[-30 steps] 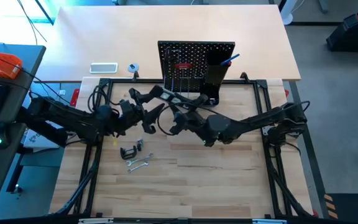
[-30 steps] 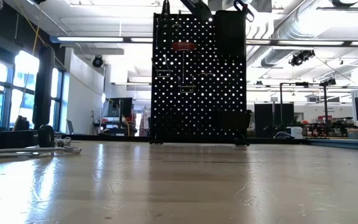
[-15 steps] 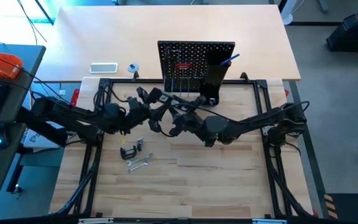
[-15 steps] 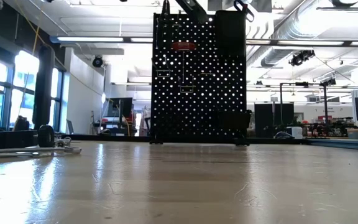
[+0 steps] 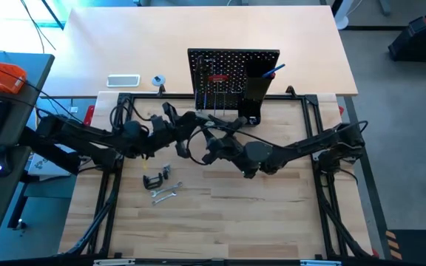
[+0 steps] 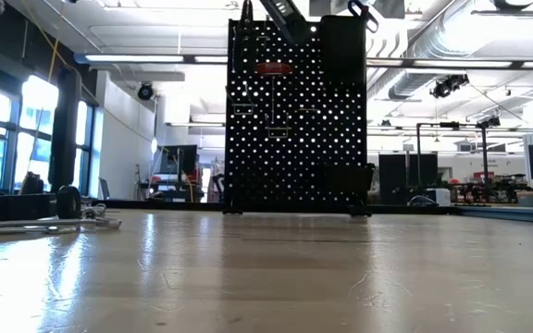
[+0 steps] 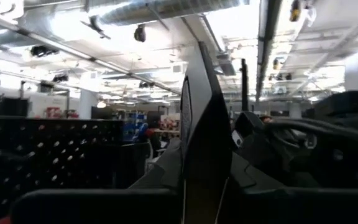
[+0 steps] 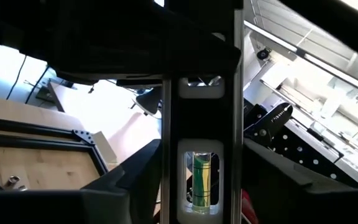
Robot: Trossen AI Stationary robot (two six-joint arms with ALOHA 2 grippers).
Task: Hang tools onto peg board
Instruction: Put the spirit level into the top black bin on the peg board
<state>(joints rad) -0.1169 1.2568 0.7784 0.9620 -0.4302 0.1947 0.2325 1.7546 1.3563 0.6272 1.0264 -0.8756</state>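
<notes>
Black C-clamp (image 5: 152, 179) and silver wrench (image 5: 165, 195) lie on wooden surface (image 5: 220, 214) at left. Left tool (image 5: 195, 120) clamped on black-and-silver bar with green level vial (image 8: 199, 155) mid-air before upright black perforated peg board (image 5: 231, 74); right tool (image 5: 214, 142) is opening off bar, fingers apart around it.

Both arms are stretched inward above the table's middle. The left gripper (image 5: 187, 127) is seen closed down on a dark bar, while the right gripper (image 5: 211, 142) is held just beside it.
</notes>
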